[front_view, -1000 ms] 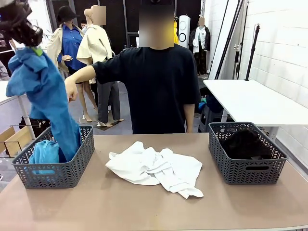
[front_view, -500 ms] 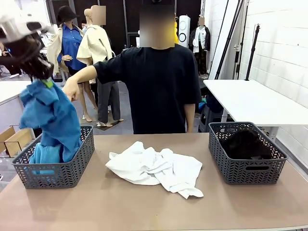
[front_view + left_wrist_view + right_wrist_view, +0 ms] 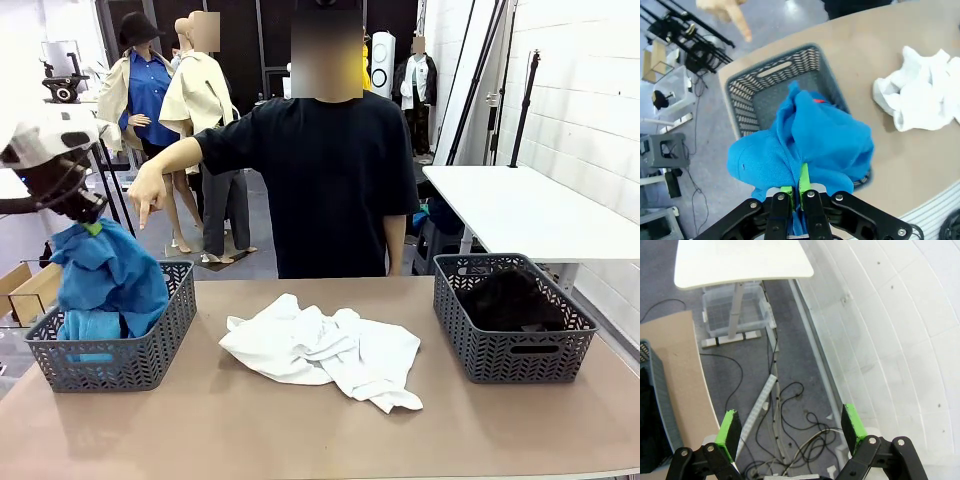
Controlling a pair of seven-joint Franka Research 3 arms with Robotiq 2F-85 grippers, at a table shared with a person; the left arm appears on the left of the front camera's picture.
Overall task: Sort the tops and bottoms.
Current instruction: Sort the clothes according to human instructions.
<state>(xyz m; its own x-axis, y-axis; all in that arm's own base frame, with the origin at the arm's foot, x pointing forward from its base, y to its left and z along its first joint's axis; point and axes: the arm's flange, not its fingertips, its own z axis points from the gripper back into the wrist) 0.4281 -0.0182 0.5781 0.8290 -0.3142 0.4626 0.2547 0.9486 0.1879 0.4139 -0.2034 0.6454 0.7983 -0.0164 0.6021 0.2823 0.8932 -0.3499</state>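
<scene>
Clamping blue top (image 3: 810,145) w/ L claw (image 3: 795,189) | pads (image 3: 803,176) half-buried | R claw (image 3: 790,432) spread

Count on the worktop (image 3: 300,430):
- Grey mesh baskets: 2, a left basket (image 3: 110,352) and a right basket (image 3: 512,356).
- Blue tops: 2, a royal blue top (image 3: 108,278) and a turquoise top (image 3: 88,324).
- Black bottoms (image 3: 510,300): 1.
- White tops (image 3: 320,350): one heap; the number of pieces can't be made out.

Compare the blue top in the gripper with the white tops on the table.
The blue top is pinched by the left gripper and hangs bunched over the left basket; the white tops lie spread on the table, untouched. The blue top is raised; the white tops are flat. Both are crumpled cloth.
</scene>
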